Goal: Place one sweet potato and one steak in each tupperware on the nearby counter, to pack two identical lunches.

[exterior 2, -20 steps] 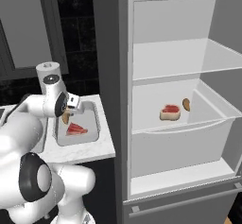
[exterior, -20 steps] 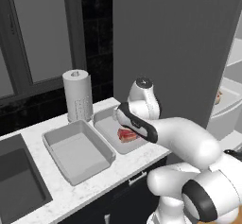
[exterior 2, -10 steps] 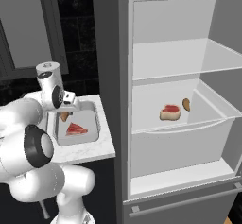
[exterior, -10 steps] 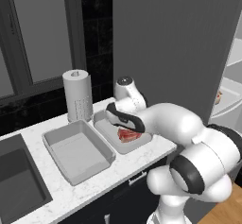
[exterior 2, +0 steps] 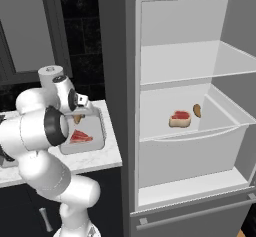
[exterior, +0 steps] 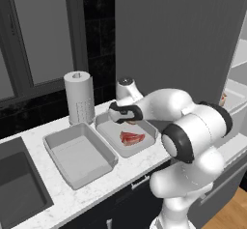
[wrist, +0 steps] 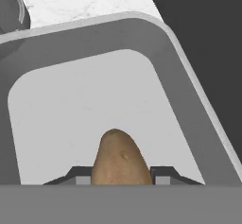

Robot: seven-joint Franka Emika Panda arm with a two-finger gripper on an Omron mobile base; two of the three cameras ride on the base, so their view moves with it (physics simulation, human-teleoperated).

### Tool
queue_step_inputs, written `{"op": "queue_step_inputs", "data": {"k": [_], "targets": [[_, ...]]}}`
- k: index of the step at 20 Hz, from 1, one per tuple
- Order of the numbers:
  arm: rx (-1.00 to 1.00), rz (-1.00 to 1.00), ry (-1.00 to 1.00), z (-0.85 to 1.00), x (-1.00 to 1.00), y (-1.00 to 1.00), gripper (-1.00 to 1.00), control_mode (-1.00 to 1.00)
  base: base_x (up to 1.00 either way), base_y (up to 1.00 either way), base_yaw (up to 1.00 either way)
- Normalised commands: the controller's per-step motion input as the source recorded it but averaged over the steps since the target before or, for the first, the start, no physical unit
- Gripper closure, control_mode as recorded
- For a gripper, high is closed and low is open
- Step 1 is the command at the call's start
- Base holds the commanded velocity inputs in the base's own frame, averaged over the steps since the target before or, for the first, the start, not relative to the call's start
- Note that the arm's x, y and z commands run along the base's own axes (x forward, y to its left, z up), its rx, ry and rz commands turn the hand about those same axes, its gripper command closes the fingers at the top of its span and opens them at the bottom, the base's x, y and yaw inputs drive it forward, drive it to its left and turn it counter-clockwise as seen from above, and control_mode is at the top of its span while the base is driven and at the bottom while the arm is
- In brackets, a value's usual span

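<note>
My gripper is shut on a sweet potato and hangs low over the far end of the right tupperware, where a red steak lies. In the hand view the sweet potato stands between the finger tips of the gripper, above the tub's bare grey floor and rim. The left tupperware is empty. From the right, the gripper holds the sweet potato above the steak. A second steak and sweet potato lie in the fridge drawer.
A paper towel roll stands on the counter just behind the tubs. The dark sink lies at the left. The fridge stands open to the right of the counter, its drawer inside it.
The arm has folded and swung left, carrying the sweet potato a little further toward the far end of the steak's tub. The tubs and steak have not moved.
</note>
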Motion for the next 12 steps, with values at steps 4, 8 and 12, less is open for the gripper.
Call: {"op": "queue_step_inputs", "data": {"k": [4,8,12], "targets": [[0.00,0.00,0.00,-0.59,0.00,0.00,1.00,-1.00,0.00,0.00,0.00],[0.00,0.00,0.00,-0.52,0.01,0.00,1.00,-1.00,0.00,0.00,0.00],[0.00,0.00,-0.03,-0.31,0.12,-0.08,1.00,-1.00,0.00,0.00,0.00]]}}
